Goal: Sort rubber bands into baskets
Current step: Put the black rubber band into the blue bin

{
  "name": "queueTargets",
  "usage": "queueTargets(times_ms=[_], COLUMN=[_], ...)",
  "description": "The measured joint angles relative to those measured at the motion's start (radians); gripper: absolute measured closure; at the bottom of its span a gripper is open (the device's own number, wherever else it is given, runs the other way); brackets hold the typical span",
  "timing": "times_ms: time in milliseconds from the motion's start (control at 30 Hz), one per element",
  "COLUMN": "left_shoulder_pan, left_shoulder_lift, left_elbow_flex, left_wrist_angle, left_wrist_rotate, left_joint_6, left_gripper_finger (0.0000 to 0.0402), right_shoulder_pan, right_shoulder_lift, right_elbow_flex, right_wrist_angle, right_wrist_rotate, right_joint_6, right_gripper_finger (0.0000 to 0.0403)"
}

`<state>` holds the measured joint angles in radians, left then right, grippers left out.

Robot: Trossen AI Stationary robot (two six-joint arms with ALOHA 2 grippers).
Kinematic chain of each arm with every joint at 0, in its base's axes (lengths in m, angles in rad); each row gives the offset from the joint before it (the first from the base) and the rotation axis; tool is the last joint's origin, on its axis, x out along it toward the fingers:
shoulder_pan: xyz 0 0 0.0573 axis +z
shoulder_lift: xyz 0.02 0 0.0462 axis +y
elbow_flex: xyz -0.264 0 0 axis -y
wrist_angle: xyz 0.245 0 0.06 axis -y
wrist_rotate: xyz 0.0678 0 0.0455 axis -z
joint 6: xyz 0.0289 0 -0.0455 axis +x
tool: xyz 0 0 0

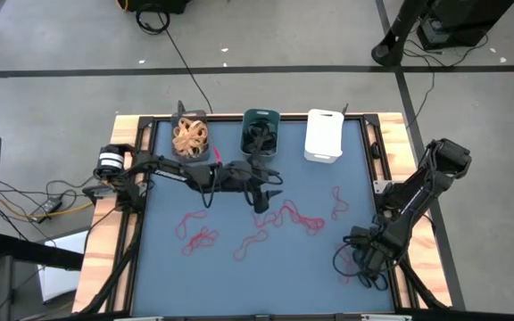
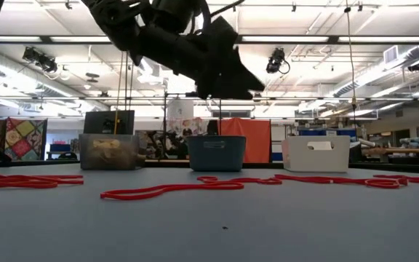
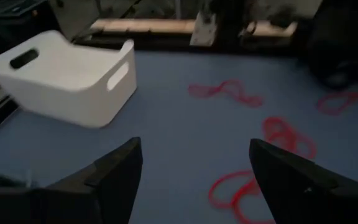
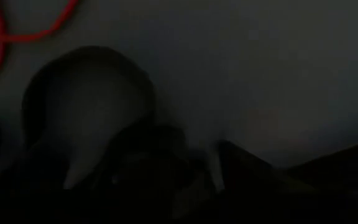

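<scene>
Several red rubber bands (image 1: 288,217) lie loose on the blue mat, also seen in the low view (image 2: 169,191). At the far edge stand three baskets: a dark grey one (image 1: 190,135) with tan bands, a teal one (image 1: 260,134) with black bands, and a white one (image 1: 324,135). My left gripper (image 3: 194,165) hangs open above the mat near the teal basket (image 2: 217,153), with nothing between its fingers. My right gripper (image 1: 364,263) points down over the mat's near right corner, close to a red band (image 4: 17,28).
Wooden table rims (image 1: 105,241) frame the mat on both sides. Black cable loops (image 1: 344,259) hang by the right arm. The white basket (image 3: 67,81) lies just ahead of my left gripper. Bare mat (image 1: 239,285) stretches along the near edge.
</scene>
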<state>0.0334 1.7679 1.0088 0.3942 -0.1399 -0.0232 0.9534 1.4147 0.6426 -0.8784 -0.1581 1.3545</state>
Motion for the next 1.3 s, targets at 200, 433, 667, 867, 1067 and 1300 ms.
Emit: queueTargets(times_ms=[200,433,667,867,1067,1300], left_shoulder_pan=[-0.009,-0.051,-0.082,-0.099,-0.114,-0.135], left_shoulder_lift=[0.000,0.000,0.000,0.001,0.007,0.071], left_elbow_flex=[-0.001,-0.001,-0.001,-0.001,-0.001,0.000], left_wrist_angle=[-0.036,0.038,0.069,0.086,0.110,0.223], left_wrist_rotate=[0.001,0.077,0.087,0.087,0.090,0.090], left_joint_6=[0.002,-0.007,-0.012,-0.014,-0.010,-0.015], left_gripper_finger=[0.0106,0.0106,0.0106,0.0106,0.0106,0.0106], right_shoulder_pan=[0.002,-0.032,-0.087,-0.164,-0.252,-0.356], right_shoulder_lift=[0.000,0.000,0.000,0.000,0.000,0.000], right_elbow_flex=[0.011,0.067,0.112,0.124,0.125,0.126], right_wrist_angle=[0.032,-0.047,-0.050,-0.017,0.174,0.533], right_wrist_rotate=[0.028,0.272,0.656,0.982,1.153,1.190], right_joint_6=[-0.045,-0.027,-0.080,-0.173,-0.436,-0.870], right_gripper_finger=[0.0386,0.0395,0.0396,0.0396,0.0396,0.0396])
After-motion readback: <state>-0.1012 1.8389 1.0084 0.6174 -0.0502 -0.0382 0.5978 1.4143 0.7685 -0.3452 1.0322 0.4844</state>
